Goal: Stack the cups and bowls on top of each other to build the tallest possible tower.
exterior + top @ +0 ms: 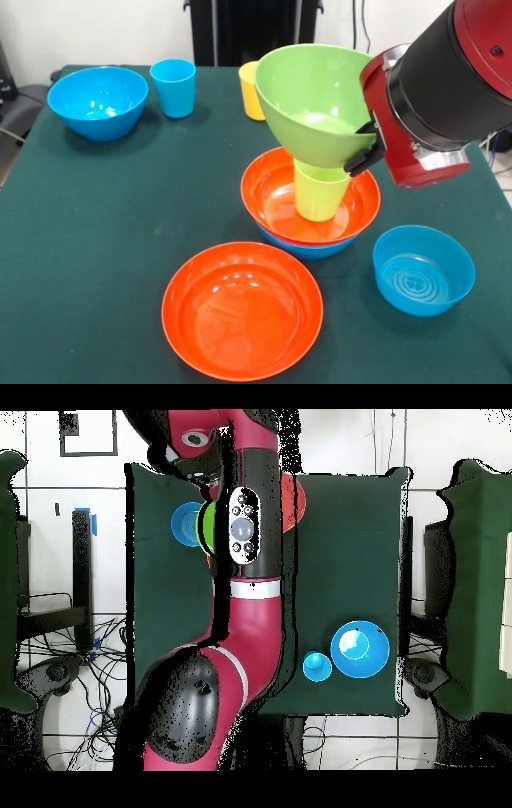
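Tower [312,210] — green bowl [314,104] tilted, hand [364,156] mostly hidden.

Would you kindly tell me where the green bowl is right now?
In the front view, the green bowl is held tilted above the green cup, right of centre, with the end effector at its right side.

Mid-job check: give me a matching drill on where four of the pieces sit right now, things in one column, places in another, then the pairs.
Things
1. green bowl
2. green cup
3. blue cup
4. empty orange bowl

Places
A. alone at the table's near edge, front view
B. beside the big blue bowl at the far left, front view
C. standing in the orange bowl of the stack
D. tilted in the air above a cup, at the hand

Pairs: 1-D, 2-C, 3-B, 4-A
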Motion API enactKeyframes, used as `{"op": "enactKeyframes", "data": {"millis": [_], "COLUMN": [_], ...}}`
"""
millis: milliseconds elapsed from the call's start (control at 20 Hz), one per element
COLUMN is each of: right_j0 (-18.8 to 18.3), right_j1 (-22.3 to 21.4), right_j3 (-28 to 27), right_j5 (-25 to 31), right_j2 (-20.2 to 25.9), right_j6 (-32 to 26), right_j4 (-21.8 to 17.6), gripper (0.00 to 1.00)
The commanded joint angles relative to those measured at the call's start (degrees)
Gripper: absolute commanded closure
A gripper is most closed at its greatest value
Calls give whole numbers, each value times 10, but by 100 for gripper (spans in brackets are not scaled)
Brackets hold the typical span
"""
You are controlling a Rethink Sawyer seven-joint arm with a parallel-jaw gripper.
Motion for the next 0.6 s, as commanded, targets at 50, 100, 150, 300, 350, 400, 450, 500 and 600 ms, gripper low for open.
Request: {"op": "enactKeyframes", "data": {"millis": [50,100,150,300,350,400,450,500,600], "right_j0": [18,21,23,28,30,31,34,37,40], "right_j1": [19,19,21,26,27,29,30,31,36], "right_j3": [43,44,44,46,47,46,44,42,41], "right_j5": [-27,-30,-30,-41,-43,-46,-47,-50,-58], "right_j2": [-71,-76,-80,-94,-99,-102,-107,-111,-119], "right_j6": [135,141,149,165,170,175,177,180,190], "right_j4": [12,15,22,40,47,52,56,59,69], "gripper": [100,100,100,100,100,100,100,100,100]}}
